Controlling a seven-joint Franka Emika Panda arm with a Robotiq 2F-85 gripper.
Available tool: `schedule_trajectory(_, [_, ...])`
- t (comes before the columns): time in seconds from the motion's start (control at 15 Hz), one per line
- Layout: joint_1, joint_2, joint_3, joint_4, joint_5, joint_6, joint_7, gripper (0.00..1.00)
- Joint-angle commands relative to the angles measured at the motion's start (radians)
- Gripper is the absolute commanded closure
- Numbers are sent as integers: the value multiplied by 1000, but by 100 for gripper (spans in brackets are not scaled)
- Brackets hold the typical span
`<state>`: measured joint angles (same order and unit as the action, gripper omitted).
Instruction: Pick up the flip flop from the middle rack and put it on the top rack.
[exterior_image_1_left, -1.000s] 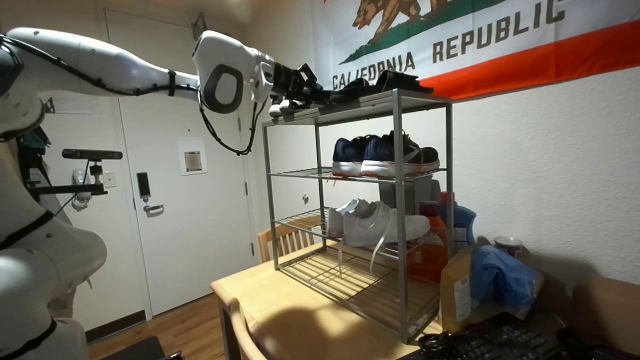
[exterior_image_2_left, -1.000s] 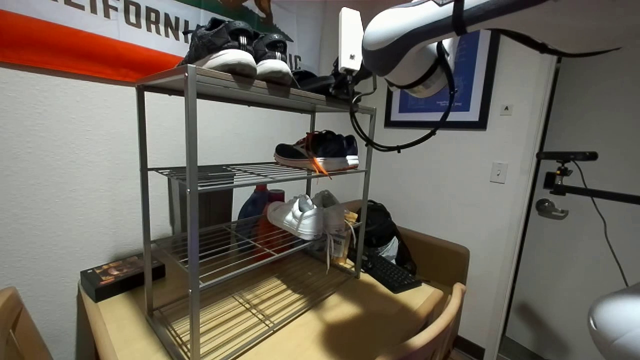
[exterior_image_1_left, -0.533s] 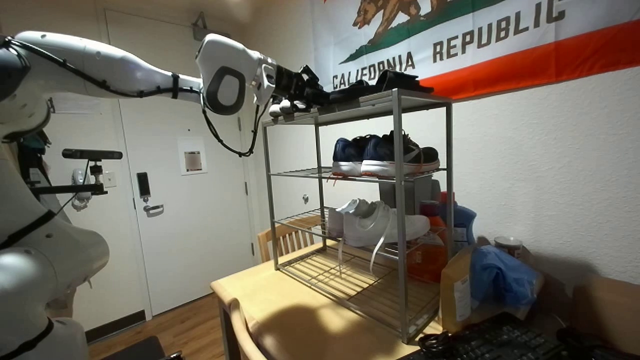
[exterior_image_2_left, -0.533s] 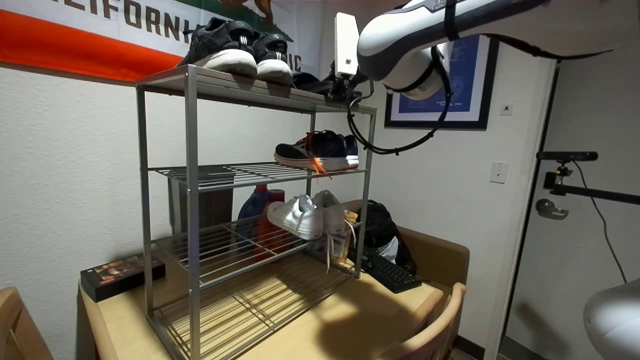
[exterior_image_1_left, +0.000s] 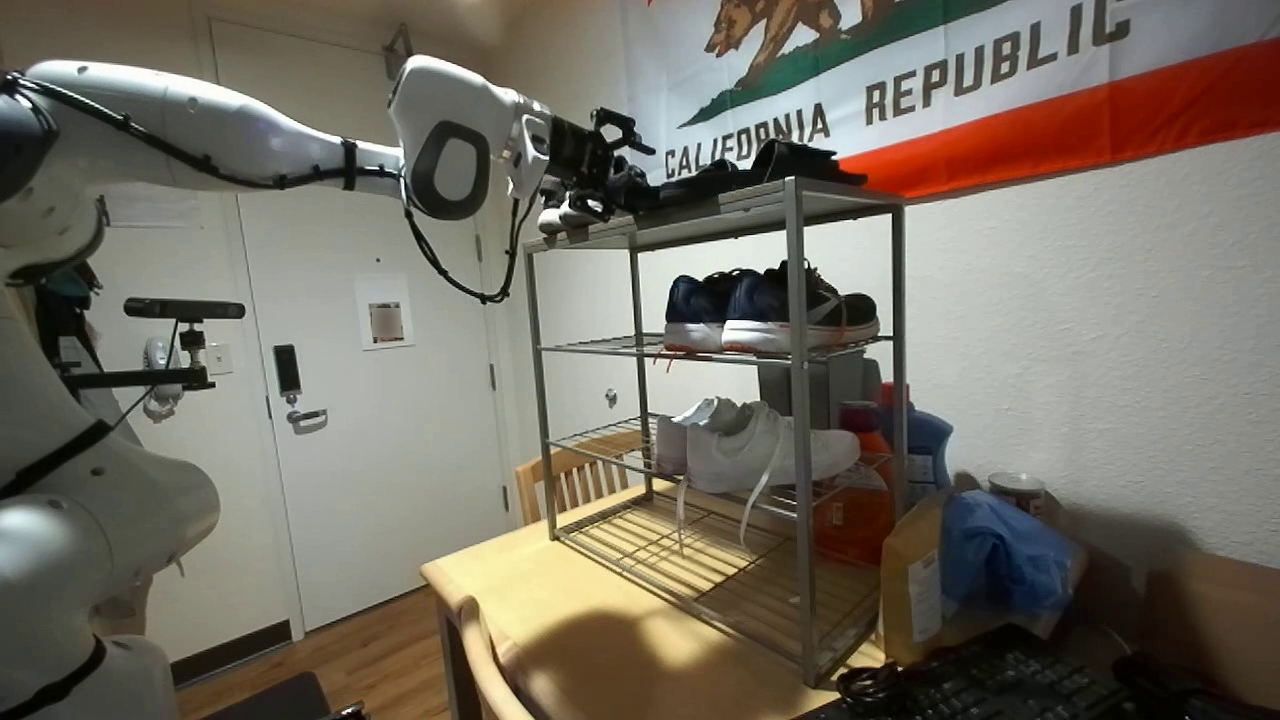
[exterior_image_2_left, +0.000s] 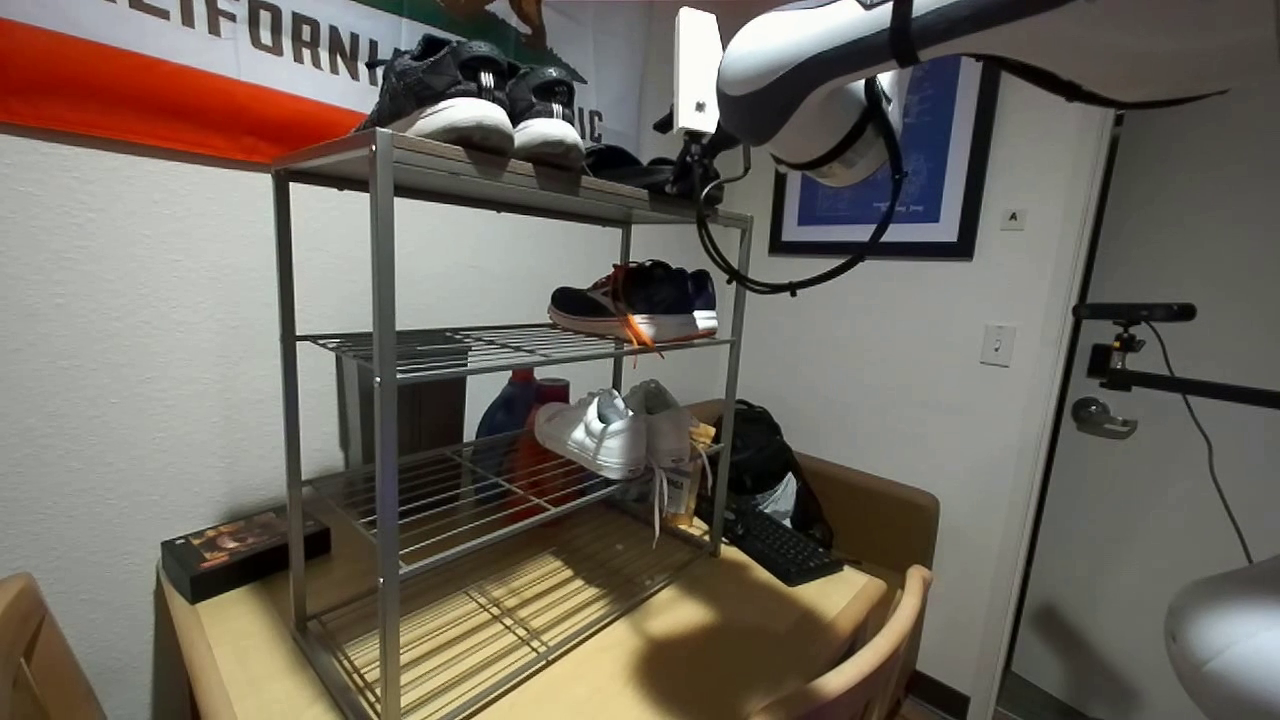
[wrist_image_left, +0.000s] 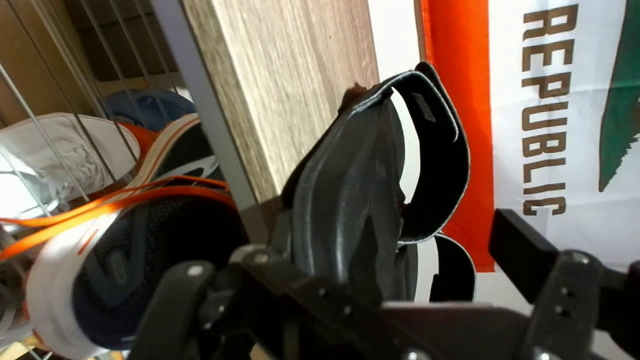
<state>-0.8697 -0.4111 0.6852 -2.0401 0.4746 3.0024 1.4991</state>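
Two black flip flops lie on the top rack, whose surface looks like wood. In the wrist view the large one has its broad strap curving up; part of the second shows behind it. Both exterior views show dark flip flops up there. My gripper stands open with its fingers spread to either side of the flip flops; whether the left finger touches one I cannot tell. In an exterior view the gripper hangs just above the rack's end. Navy sneakers stand on the middle rack.
Dark sneakers with white soles share the top rack. White shoes sit on the tier below the middle rack. The flag hangs on the wall close behind. A wooden table carries the shelving.
The gripper's fingers have gone from closed together to wide apart, letting go at the flip flops. The arm dipped slightly and then rose a little. The shoes stay in place.
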Motion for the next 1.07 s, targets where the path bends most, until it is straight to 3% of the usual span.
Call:
schedule_trajectory(0.0, [41, -35, -50, -6, 33, -42, -9, 0])
schedule_trajectory(0.6, [196, -130, -180, -131, 42, -65, -98, 0])
schedule_trajectory(0.67, [291, -125, -259, -163, -70, -47, -36, 0])
schedule_trajectory(1.0, [488, -199, -421, -289, -183, -43, -80, 0])
